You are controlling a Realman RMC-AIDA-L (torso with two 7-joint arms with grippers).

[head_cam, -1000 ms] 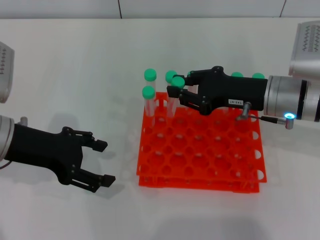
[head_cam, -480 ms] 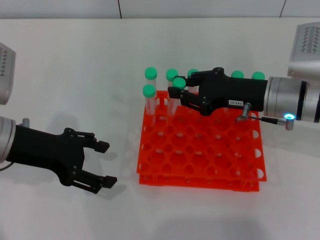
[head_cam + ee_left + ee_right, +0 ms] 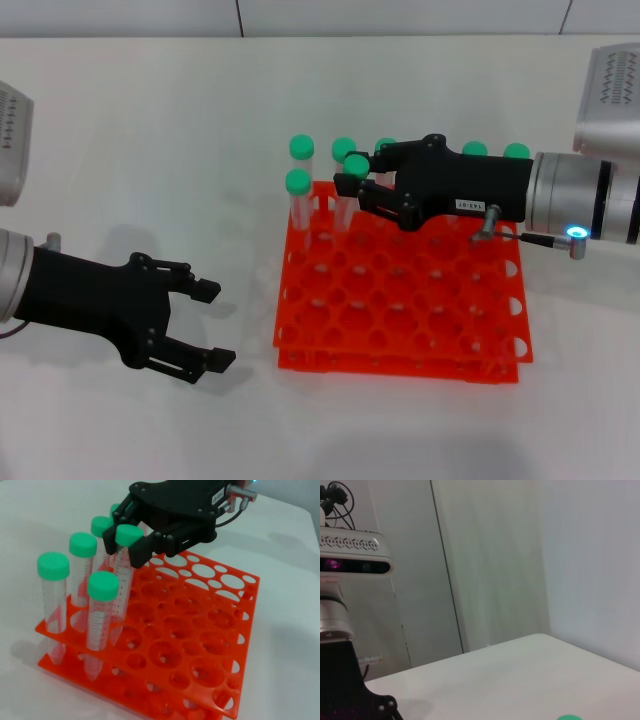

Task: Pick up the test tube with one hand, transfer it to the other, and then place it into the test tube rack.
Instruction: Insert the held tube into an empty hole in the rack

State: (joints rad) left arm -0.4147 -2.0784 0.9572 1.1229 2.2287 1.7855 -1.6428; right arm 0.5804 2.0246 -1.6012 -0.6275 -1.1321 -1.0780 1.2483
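The test tube [image 3: 356, 166], clear with a green cap, is held tilted over the back left part of the orange-red test tube rack [image 3: 400, 335]. My right gripper [image 3: 352, 178], the one with the white label, is shut on it just below the cap. In the left wrist view the test tube [image 3: 122, 570] slants down from the right gripper [image 3: 128, 544] toward a hole in the rack [image 3: 200, 630]. My left gripper [image 3: 215, 323] is held open above the table to the left of the rack, with nothing between its fingers.
Several other green-capped tubes stand upright in the rack's back row and left corner [image 3: 297, 185], close beside the held one [image 3: 54, 595]. White table surrounds the rack. The right wrist view shows a wall and the left arm's wrist [image 3: 340, 630].
The right gripper and its tube have barely shifted over the rack's back left holes. The left gripper has stayed open in about the same spot.
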